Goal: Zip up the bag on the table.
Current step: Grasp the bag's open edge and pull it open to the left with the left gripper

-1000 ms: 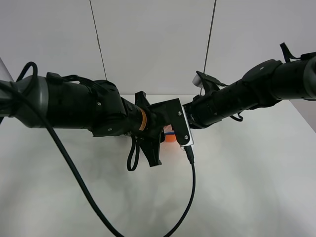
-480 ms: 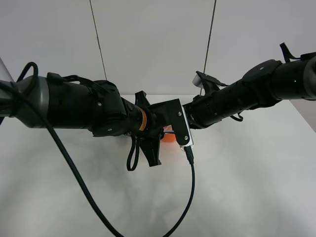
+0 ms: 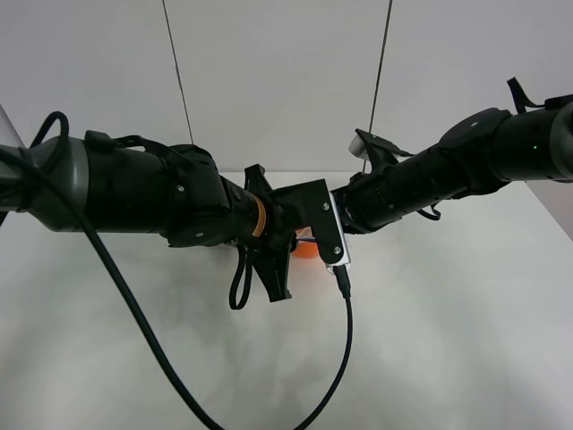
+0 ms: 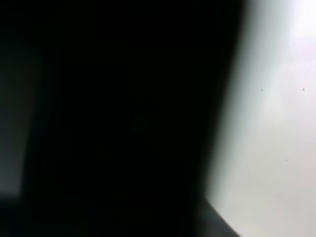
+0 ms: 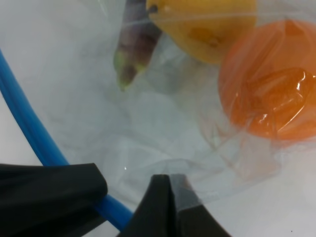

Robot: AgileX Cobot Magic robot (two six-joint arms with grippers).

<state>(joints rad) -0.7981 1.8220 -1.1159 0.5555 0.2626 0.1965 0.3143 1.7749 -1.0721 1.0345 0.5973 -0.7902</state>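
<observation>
Two black robot arms meet over the white worktop [image 3: 430,340], L arm [image 3: 134,193] and R arm [image 3: 448,170] each slanting down to centre, w/ the bag [image 5: 89,98] lying beneath them. R fingers [image 5: 165,202] are pinched tight on the bag's clear film beside its blue zipper strip [image 5: 24,118]; orange [image 5: 266,84], pear [image 5: 207,24] & eggplant [image 5: 133,49] show through. L fingers [image 3: 276,278] are closed too; what they grip can't be told.

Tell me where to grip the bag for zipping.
Pinch the blue strip along the bag edge, coming in from the table side, opposite the orange. The strip looks like a firm narrow ridge; the film behind it is slack and wrinkled. The right end effector sits closed at it.
</observation>
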